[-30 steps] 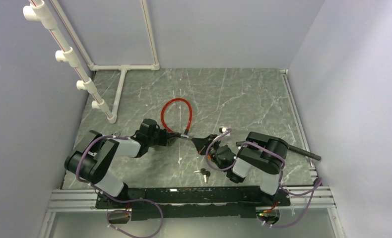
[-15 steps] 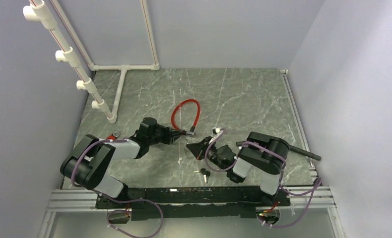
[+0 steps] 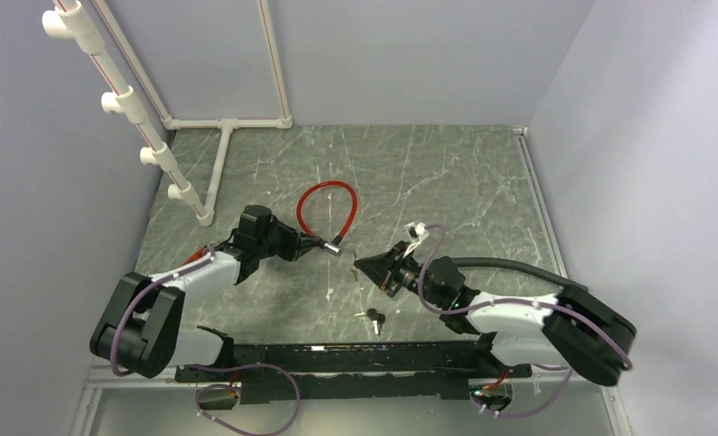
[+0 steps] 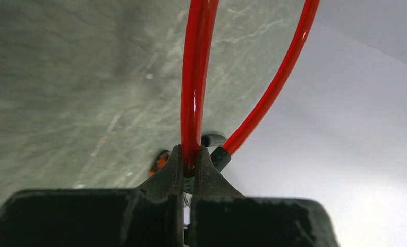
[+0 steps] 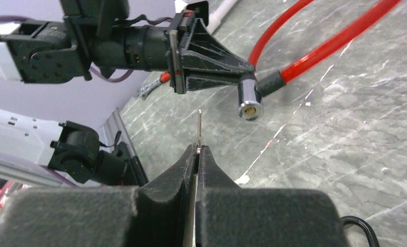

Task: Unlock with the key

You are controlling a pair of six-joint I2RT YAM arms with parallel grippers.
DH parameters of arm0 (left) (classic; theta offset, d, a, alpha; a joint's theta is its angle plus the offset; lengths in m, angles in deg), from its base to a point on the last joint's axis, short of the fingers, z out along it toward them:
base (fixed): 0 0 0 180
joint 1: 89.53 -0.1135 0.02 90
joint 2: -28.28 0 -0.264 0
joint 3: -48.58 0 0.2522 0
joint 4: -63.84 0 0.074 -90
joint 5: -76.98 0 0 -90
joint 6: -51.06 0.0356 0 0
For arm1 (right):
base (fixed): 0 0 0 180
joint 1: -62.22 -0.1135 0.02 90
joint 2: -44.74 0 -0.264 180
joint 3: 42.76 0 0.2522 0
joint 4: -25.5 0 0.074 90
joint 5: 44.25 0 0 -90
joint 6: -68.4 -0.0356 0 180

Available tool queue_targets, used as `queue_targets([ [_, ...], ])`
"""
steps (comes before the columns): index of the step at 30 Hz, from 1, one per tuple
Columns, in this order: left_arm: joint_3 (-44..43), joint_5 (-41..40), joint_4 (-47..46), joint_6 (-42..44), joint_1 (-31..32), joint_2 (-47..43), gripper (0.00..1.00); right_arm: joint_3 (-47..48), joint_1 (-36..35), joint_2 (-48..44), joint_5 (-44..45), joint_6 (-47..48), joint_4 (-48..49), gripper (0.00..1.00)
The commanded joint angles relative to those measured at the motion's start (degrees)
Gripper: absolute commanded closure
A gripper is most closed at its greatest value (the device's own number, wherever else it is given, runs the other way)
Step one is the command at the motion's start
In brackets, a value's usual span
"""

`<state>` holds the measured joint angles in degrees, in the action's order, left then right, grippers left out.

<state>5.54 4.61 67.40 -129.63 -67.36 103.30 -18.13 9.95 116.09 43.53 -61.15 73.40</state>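
A red cable lock (image 3: 324,204) loops over the table's middle. My left gripper (image 3: 314,244) is shut on the cable near its silver lock cylinder (image 3: 334,243); in the left wrist view the red cable (image 4: 195,92) runs up from between my shut fingers. My right gripper (image 3: 360,262) is shut on a thin key (image 5: 199,128) whose blade points past the cylinder (image 5: 249,102), a short gap away and a little left of the keyhole. The left gripper (image 5: 245,69) shows in the right wrist view holding the cylinder's end.
A spare pair of black-headed keys (image 3: 373,317) lies on the table near the front rail. A white pipe frame (image 3: 219,150) stands at the back left. A black hose (image 3: 519,265) runs along the right arm. Walls close in on three sides.
The right arm has stretched out and swung its elbow to the right, its gripper staying near the lock end. The left gripper shifted slightly left with the cable; the loop settled back left.
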Motion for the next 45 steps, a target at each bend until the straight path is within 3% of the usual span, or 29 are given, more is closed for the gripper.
queue_targets([
  [1,-4.3,4.1,5.6,13.9,-1.2,2.5,1.0,6.1,1.0,-9.5,-5.0,6.8,-28.4,1.0],
  [6,-5.2,6.1,8.3,21.6,-1.4,2.9,1.0,10.8,4.6,-13.9,-17.3,9.5,-44.8,1.0],
  [12,-9.6,3.4,18.3,30.1,-1.9,-4.4,1.0,12.3,10.3,-14.9,-28.2,1.4,-51.5,1.0],
  [15,-10.3,4.1,19.5,31.5,-1.9,-6.1,1.0,10.3,10.5,-9.8,-34.5,-7.9,-42.2,1.0],
  [20,-6.7,6.0,14.9,28.6,-2.0,-5.2,1.0,4.9,10.1,2.8,-40.3,-25.5,-13.1,1.0],
  [29,-2.0,10.3,4.0,25.7,-2.0,1.5,1.0,10.1,9.1,15.1,-41.2,-27.8,-6.2,1.0],
  [41,-1.9,8.8,7.4,26.9,-2.0,-0.8,1.0,12.5,8.6,39.8,-46.3,-44.2,26.3,1.0],
  [45,-2.2,8.2,8.5,27.9,-2.0,-1.3,1.0,12.6,8.6,42.4,-44.5,-45.1,28.2,1.0],
])
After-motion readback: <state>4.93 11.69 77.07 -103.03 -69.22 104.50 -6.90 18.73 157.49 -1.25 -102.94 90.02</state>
